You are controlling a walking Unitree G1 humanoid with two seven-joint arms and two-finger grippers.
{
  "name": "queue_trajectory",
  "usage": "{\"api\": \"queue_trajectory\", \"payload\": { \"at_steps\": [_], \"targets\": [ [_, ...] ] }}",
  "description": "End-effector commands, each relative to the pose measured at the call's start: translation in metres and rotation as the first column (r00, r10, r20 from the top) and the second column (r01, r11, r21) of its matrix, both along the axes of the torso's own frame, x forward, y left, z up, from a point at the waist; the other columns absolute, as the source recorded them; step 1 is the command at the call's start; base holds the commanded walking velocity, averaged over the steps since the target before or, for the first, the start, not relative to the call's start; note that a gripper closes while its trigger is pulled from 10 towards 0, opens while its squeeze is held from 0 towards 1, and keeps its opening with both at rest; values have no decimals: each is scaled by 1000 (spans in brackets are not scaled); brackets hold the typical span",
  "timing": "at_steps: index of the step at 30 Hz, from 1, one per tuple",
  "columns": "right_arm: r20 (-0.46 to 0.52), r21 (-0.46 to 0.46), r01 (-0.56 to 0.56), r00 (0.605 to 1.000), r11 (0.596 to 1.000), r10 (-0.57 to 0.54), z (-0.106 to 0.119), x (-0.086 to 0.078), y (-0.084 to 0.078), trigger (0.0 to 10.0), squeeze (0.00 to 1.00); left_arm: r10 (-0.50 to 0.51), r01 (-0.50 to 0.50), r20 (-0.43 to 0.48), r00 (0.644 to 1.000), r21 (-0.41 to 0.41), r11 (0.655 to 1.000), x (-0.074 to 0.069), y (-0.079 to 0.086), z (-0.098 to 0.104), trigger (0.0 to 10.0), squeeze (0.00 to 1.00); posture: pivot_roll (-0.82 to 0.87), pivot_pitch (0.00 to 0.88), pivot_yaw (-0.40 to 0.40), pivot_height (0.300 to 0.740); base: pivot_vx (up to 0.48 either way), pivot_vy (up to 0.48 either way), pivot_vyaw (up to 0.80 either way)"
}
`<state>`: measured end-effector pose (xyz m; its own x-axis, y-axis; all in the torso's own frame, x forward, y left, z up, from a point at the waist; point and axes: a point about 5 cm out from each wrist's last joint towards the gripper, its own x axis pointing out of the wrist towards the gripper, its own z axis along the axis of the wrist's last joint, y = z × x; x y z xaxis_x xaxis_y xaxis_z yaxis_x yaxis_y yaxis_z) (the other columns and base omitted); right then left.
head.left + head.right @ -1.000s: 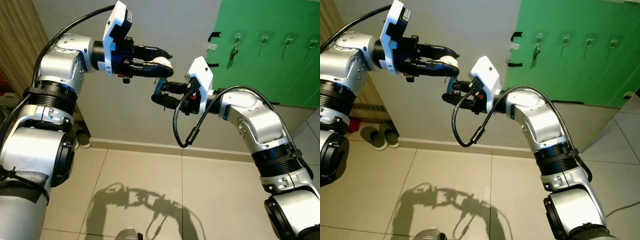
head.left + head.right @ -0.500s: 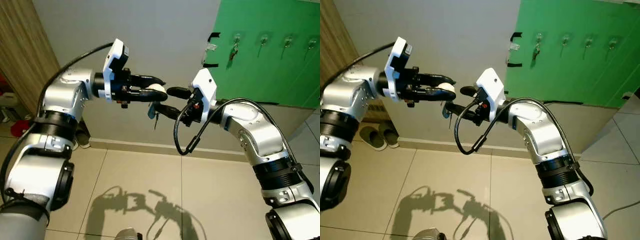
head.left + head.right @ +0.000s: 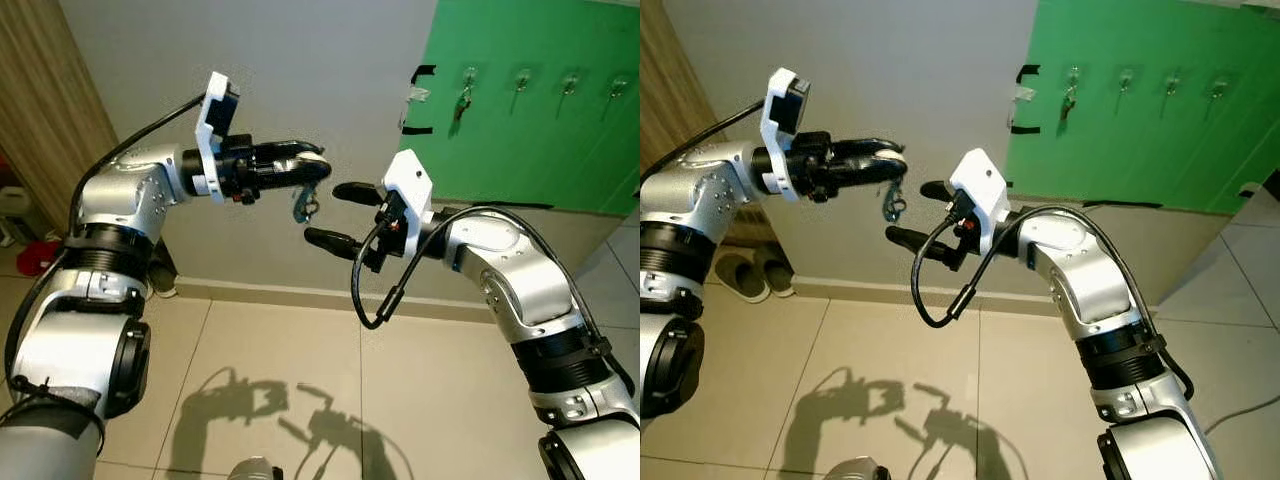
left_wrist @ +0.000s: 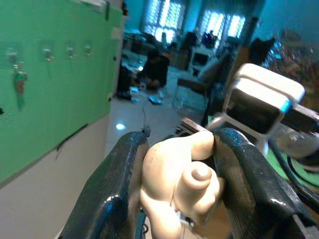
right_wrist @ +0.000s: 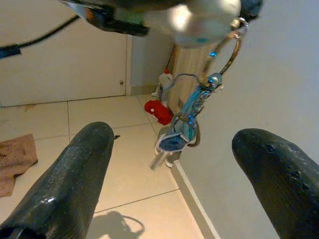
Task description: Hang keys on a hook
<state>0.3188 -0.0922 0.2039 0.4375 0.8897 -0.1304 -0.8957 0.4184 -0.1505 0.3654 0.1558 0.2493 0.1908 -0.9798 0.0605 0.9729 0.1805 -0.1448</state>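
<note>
Blue keys (image 3: 303, 206), one bunch, hang from clenched left pincer (image 3: 318, 166); right pincer (image 3: 325, 213) released.

My left gripper (image 4: 182, 174) is clamped on a cream, figure-shaped keychain charm (image 4: 180, 185), one black finger (image 4: 112, 196) pressing each side of it. Beyond the charm, just past my fingertips, sits the white-and-black housing of my other arm (image 4: 263, 102). To one side stands a green board (image 4: 55, 84) with small hooks (image 4: 47, 52), keys (image 4: 19, 82) hanging from one of them.
</note>
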Motion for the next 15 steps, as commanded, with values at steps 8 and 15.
{"api": "queue_trajectory", "payload": {
  "at_steps": [8,15],
  "targets": [
    [20,31,25,999,999,-25,12,4,3,10000,0,21,-21,-3,1000,0,1000,2,3,6,10000,0,9,0,19,740,0,0,0],
    [25,71,108,994,992,-110,17,12,10,10000,0,27,-27,-3,1000,23,999,2,2,3,10000,0,13,0,20,740,0,0,0]
  ]
}}
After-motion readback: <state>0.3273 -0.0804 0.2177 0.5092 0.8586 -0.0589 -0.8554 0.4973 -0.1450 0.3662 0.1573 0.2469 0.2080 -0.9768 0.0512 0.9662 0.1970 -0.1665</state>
